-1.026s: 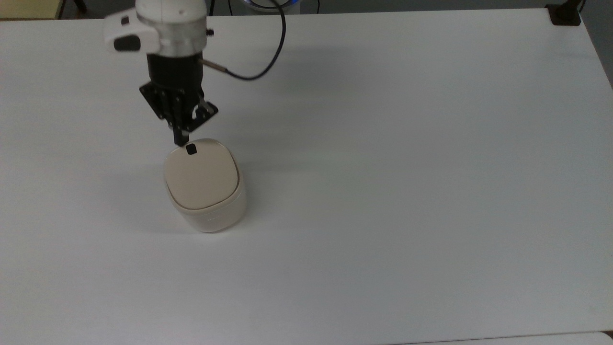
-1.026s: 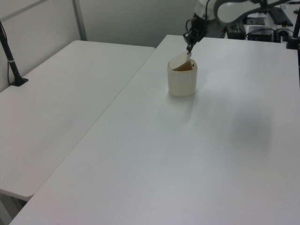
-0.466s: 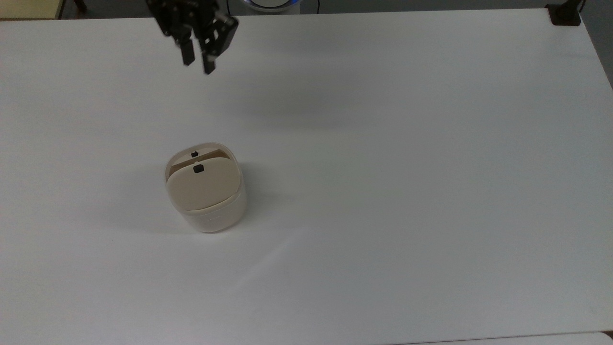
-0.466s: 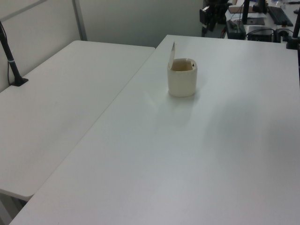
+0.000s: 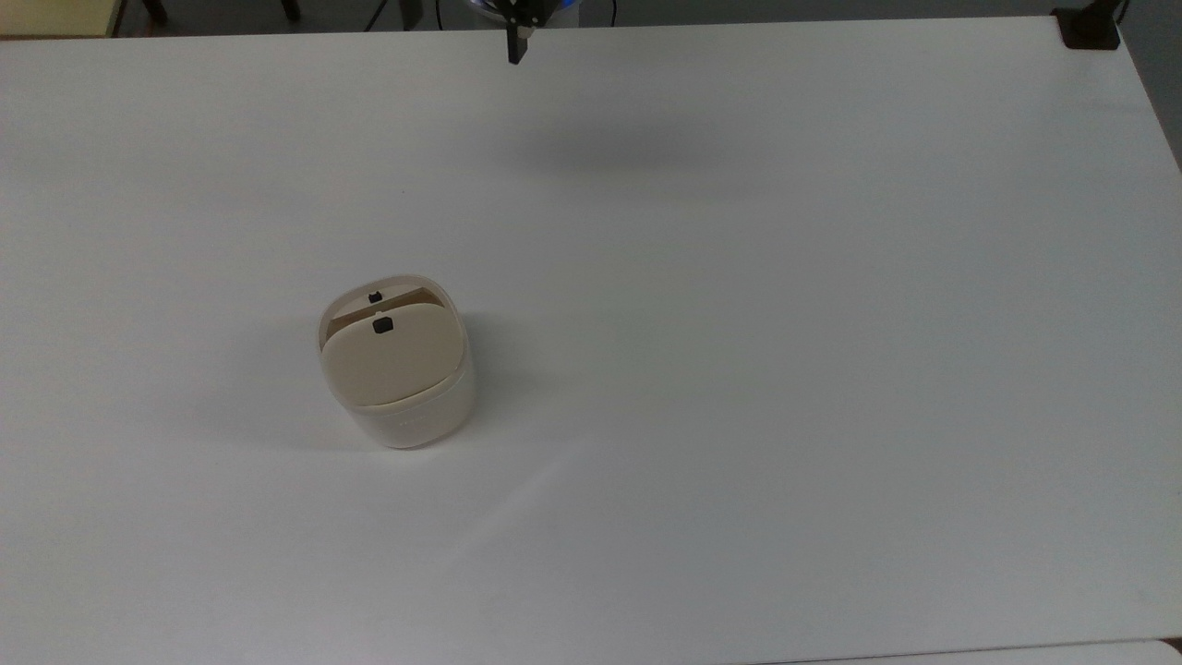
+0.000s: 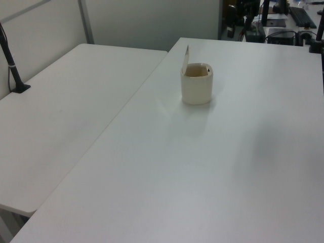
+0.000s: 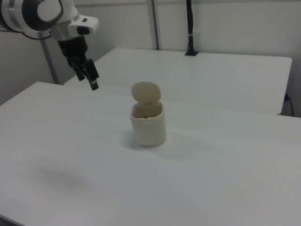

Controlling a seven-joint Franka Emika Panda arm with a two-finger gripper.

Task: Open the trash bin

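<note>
The trash bin (image 5: 413, 417) is a small cream-white bin standing on the white table (image 5: 785, 277), left of centre in the top view. Its beige lid (image 5: 390, 360) is swung up on its hinge, and the black button (image 5: 380, 325) shows near the lid's free edge. The left view shows the bin (image 6: 196, 86) with its lid (image 6: 186, 55) standing upright and the inside open. The right view shows the bin (image 7: 148, 125) with its lid (image 7: 146, 92) raised behind the mouth. My gripper (image 7: 93, 84) hangs in the air well off to the right view's left of the bin, touching nothing. In the top view its tip (image 5: 514, 51) pokes in at the top edge.
A second white table (image 6: 66, 111) adjoins on the left view's left, with a black post (image 6: 12, 71) clamped at its edge. A black clamp (image 5: 1088, 30) sits at the top view's far right table corner. Desks with equipment (image 6: 283, 20) stand behind the table.
A second ago my gripper was down at the bin's button with the lid just lifting. The lid has since sprung fully up, and the gripper has risen and pulled away from the bin.
</note>
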